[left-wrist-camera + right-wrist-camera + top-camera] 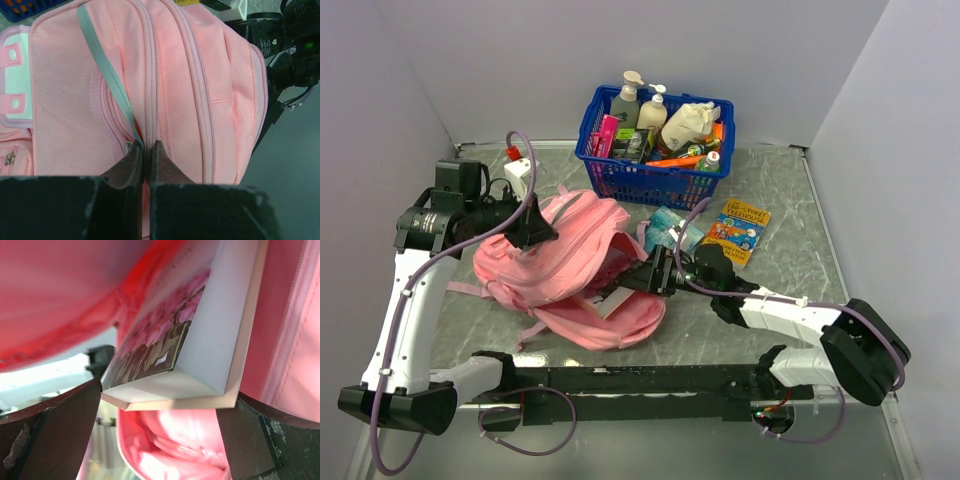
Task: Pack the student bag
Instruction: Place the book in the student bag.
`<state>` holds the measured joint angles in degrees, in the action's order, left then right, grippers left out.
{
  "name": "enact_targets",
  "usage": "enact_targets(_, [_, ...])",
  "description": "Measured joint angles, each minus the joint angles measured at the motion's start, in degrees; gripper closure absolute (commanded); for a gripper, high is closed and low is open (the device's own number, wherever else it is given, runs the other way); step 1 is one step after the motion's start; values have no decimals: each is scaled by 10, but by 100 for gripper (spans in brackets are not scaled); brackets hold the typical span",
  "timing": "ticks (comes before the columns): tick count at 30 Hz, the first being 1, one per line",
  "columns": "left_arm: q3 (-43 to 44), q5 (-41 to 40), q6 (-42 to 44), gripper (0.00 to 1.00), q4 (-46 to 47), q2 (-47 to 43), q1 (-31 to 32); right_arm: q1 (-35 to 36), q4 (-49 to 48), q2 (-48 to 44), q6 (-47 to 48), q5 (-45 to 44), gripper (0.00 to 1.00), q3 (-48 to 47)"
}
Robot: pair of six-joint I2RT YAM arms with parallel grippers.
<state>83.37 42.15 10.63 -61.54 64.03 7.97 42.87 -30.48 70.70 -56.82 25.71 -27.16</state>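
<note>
Student bag (582,268): pink fabric, lying slumped on the counter (800,200), left of centre and in front of the basket.

Left pincer (146,156): jaws drawn together to a hairline, nipping the bag's fabric where a zip seam and a grey-green strap (107,70) meet, on the bag's upper left side.

Right pincer (160,405): jaws at full spread, at the bag's open mouth on its right side. A white-edged book with a pink floral cover (200,340) sits between the fingers and part-way into the pink lining. Cannot tell whether either finger touches it.

Beyond the bag:
- Blue-green book, just beside the bag.
- Yellow-and-blue picture book (738,230), flat on the counter.
- Blue basket (640,180) of bottles, at the back.
</note>
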Motion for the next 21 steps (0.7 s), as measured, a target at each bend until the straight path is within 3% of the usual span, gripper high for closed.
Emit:
enact_targets(7, [0, 12, -19, 99, 9, 2, 0, -4, -95, 61, -82, 4, 0, 0])
enact_targets(10, [0, 16, -21, 99, 9, 4, 0, -4, -86, 81, -103, 5, 0, -6])
enact_targets(14, [0, 20, -21, 99, 9, 4, 0, -5, 1, 75, -111, -11, 0, -37])
enact_targets(17, [-3, 21, -21, 99, 13, 4, 0, -10, 60, 40, -110, -32, 18, -39])
enact_targets(18, [-7, 23, -21, 99, 16, 3, 0, -14, 75, 24, -109, -39, 36, -38])
enact_targets(19, [-9, 26, -21, 99, 18, 3, 0, -19, 83, 9, -106, -41, 46, -35])
enact_targets(20, [-12, 28, -21, 99, 22, 3, 0, -22, 87, 0, -103, -43, 71, -33])
enact_targets(21, [-14, 29, -21, 99, 26, 3, 0, -28, 89, -11, -108, -45, 79, -29])
